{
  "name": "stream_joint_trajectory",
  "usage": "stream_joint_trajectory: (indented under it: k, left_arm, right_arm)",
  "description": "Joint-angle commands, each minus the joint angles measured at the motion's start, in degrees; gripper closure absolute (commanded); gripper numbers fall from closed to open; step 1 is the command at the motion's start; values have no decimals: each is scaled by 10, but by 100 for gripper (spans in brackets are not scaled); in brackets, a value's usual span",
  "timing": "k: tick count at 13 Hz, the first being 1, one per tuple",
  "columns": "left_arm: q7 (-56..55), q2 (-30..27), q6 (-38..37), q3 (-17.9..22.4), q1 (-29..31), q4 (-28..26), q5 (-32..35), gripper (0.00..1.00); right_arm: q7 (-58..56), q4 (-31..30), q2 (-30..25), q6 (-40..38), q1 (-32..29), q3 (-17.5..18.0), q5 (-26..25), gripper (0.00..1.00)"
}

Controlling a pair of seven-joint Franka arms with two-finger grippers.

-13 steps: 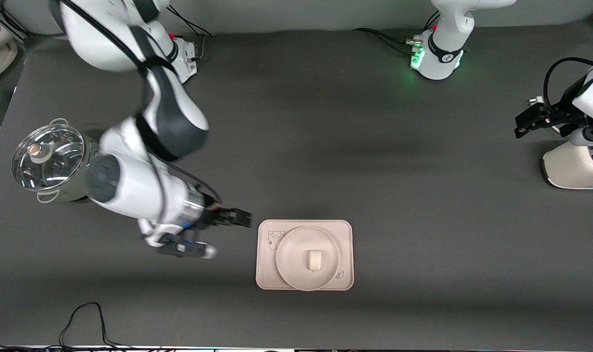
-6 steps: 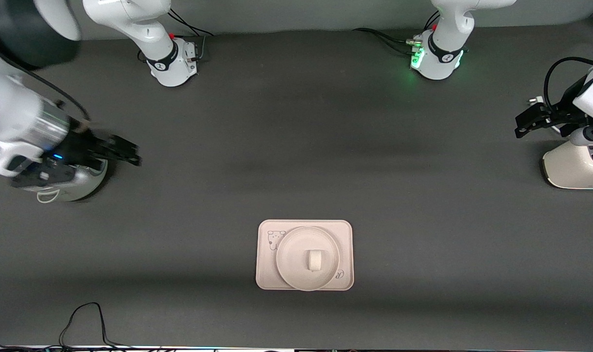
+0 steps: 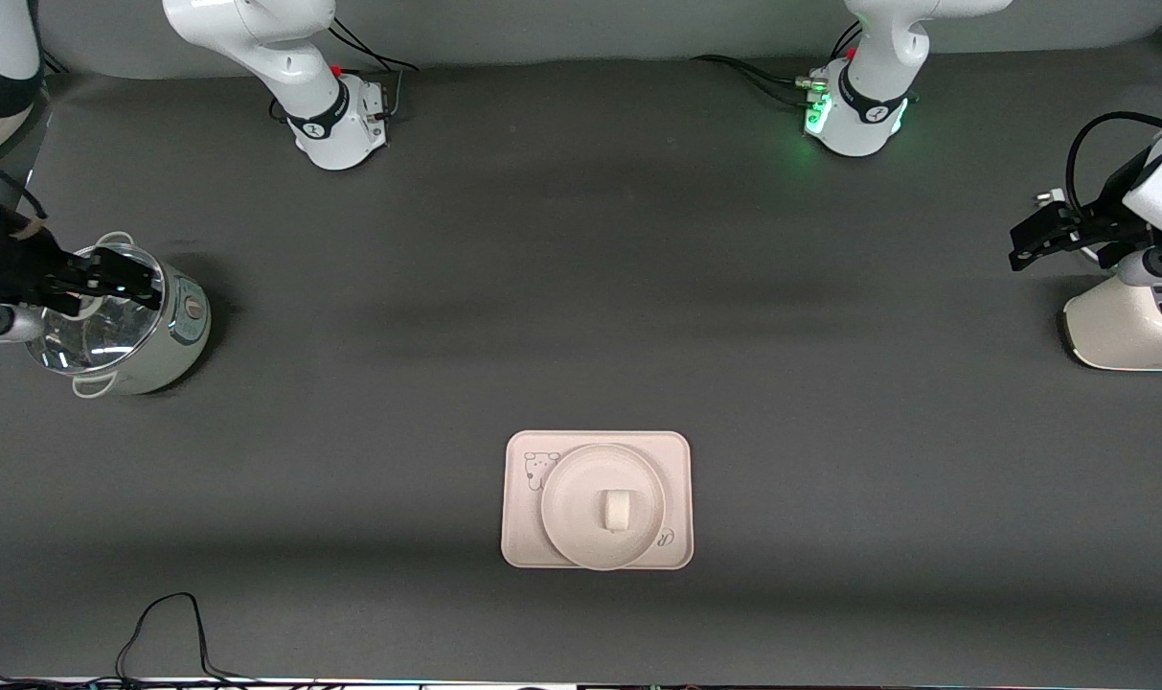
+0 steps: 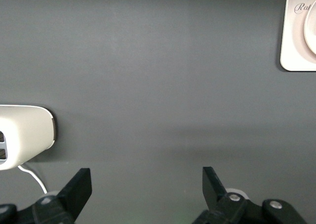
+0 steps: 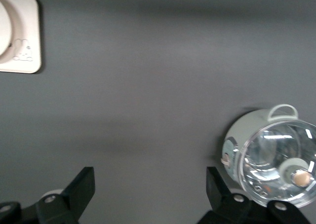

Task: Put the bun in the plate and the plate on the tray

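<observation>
front view: right gripper (image 3: 121, 280), fingers spread and empty, has pulled back over the pot (image 3: 121, 321), well away from bun (image 3: 616, 509), plate (image 3: 569, 498) and tray (image 3: 520, 537); left gripper (image 3: 1031, 244) waits, spread; task looks done.

The bun (image 3: 616, 510) lies on the plate (image 3: 573, 498), which sits on the tray (image 3: 521, 537), nearer the front camera than both arm bases and about midway along the table. A lidded pot (image 3: 121, 331) stands at the right arm's end of the table with the right gripper (image 3: 125, 283) over its lid, while a white appliance (image 3: 1122, 331) stands at the left arm's end with the left gripper (image 3: 1031, 240) above the table just beside it. Both are well apart from the tray.
</observation>
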Motion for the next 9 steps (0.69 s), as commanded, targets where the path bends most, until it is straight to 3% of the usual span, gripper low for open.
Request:
stream_joint_trajectory:
  k: [1,9]
  left_arm:
    - [7,7,-4,3,-1,12,1,0]
    - [7,7,-5,3,0,19,3,0]
  right_arm:
    - [-9,-14,-20,-10,4,-10,-17,0]
    - [-3,-13,-19,-16,5,-11,-17,0]
